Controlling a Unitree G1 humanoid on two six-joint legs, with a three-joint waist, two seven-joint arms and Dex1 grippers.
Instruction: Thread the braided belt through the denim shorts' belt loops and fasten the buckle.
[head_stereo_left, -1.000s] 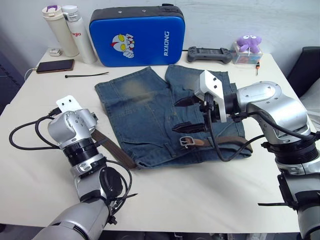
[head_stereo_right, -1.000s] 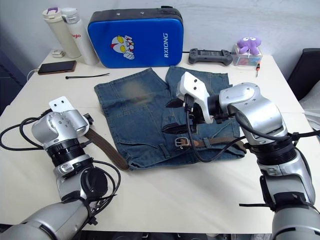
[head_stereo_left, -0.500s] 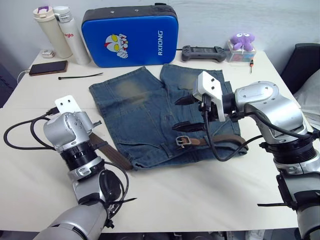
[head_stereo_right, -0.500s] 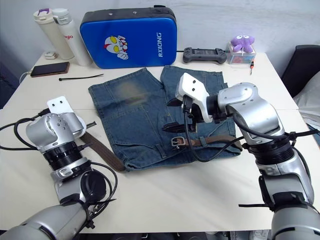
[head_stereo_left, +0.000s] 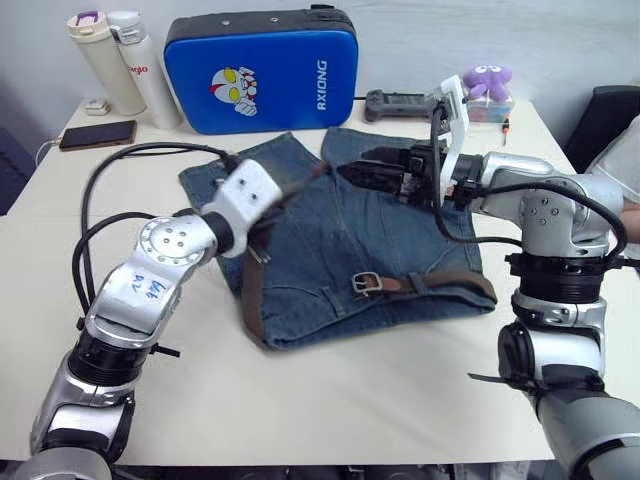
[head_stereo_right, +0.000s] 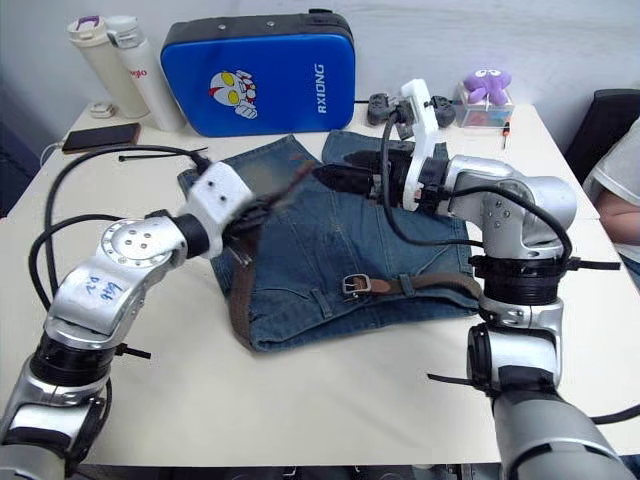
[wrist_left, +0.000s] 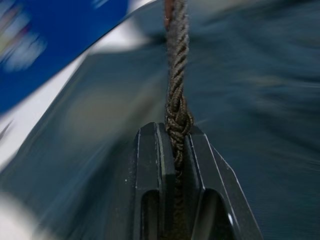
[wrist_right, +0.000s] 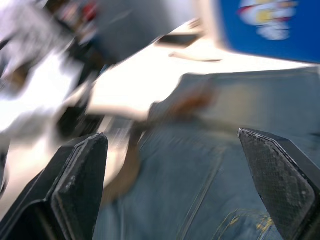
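Two hands work above the denim shorts (head_stereo_left: 340, 250), which lie flat on the white tabletop (head_stereo_left: 400, 400). Left hand (wrist_left: 175, 135) is pressed together on the braided belt (head_stereo_left: 250, 290), lifting its free end over the shorts' left leg; the strap trails down along the shorts' left edge. Right hand (head_stereo_left: 362, 172) hovers over the legs with its fingers (wrist_right: 80, 170) spread wide. Nearer the waistband, the buckle (head_stereo_left: 366, 283) rests on the denim, its strap running rightward.
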